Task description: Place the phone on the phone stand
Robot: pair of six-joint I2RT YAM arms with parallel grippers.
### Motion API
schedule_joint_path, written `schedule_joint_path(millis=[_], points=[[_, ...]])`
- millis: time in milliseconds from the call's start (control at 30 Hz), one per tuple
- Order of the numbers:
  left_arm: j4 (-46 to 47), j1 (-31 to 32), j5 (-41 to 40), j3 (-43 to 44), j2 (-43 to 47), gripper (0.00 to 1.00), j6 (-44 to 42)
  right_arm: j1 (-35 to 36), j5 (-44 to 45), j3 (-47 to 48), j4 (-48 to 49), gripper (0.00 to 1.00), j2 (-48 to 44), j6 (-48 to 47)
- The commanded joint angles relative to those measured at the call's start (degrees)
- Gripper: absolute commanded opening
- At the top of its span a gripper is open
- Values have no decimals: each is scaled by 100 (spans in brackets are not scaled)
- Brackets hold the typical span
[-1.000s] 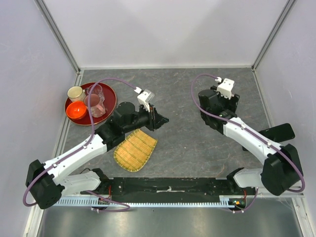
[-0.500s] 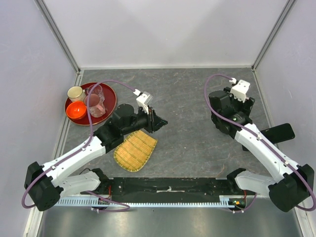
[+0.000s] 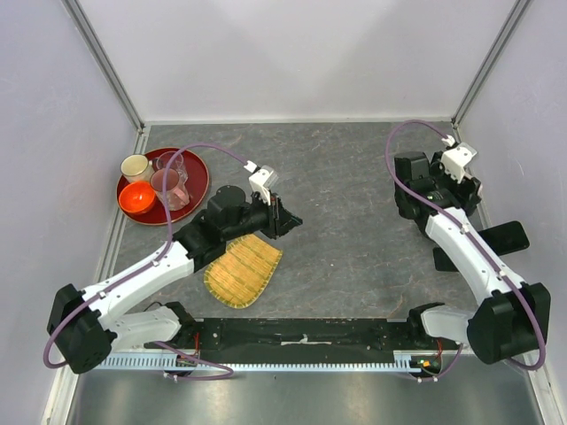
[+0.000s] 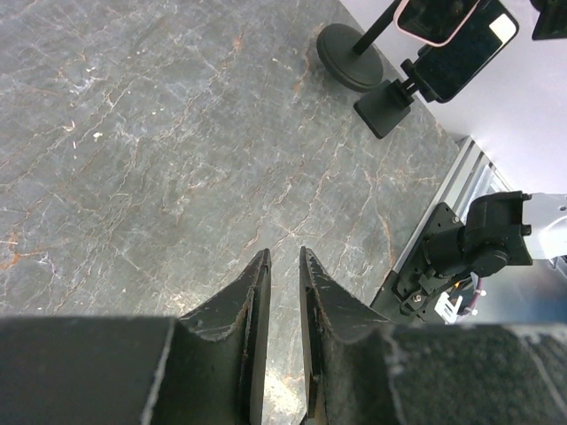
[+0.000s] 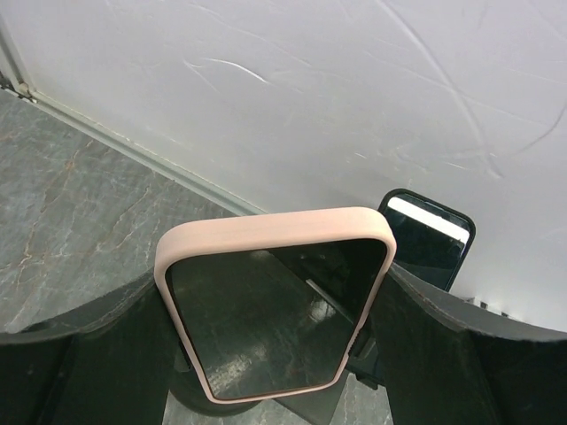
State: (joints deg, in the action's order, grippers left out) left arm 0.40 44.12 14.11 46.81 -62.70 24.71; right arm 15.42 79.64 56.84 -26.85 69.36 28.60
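Over at the table's (image 3: 354,230) right side, the right gripper (image 5: 276,283) is clamped on the phone (image 5: 270,310). One finger (image 5: 89,345) is pressed against each long edge, and the black screen with its pink rim faces the wrist camera. From the left wrist view the phone (image 4: 438,18) sits at the top of the stand's (image 4: 350,55) thin post, with the round base on the table below. It may be meeting the clamp, but the frame edge cuts that off, so contact cannot be confirmed. Just beside it, nearer the wall, a black phone (image 4: 462,55) leans on a folding stand (image 4: 383,106). From above, the right arm mostly hides the held phone, but not the black one on its stand.

The left gripper (image 4: 283,257) hangs above bare table near the middle. Its jaws are drawn close, with only a thin slit between them and nothing in it. A mat (image 3: 242,270) lies beneath the left arm. A red tray (image 3: 197,181) at the far left carries cups and an orange bowl (image 3: 137,197).
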Motion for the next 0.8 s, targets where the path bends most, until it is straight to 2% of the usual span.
schedule_joint_path(millis=[0, 133, 533, 767], points=[[127, 27, 180, 180, -137, 26, 166, -109, 887, 626, 138, 0, 156, 591], [100, 18, 215, 241, -173, 26, 183, -311, 887, 688, -469, 0, 253, 1375], [-5, 27, 198, 399, -269, 26, 157, -909, 729, 345, -672, 0, 410, 2588], [-278, 27, 171, 461, -234, 26, 122, -1076, 377, 495, -1621, 0, 841, 4266]])
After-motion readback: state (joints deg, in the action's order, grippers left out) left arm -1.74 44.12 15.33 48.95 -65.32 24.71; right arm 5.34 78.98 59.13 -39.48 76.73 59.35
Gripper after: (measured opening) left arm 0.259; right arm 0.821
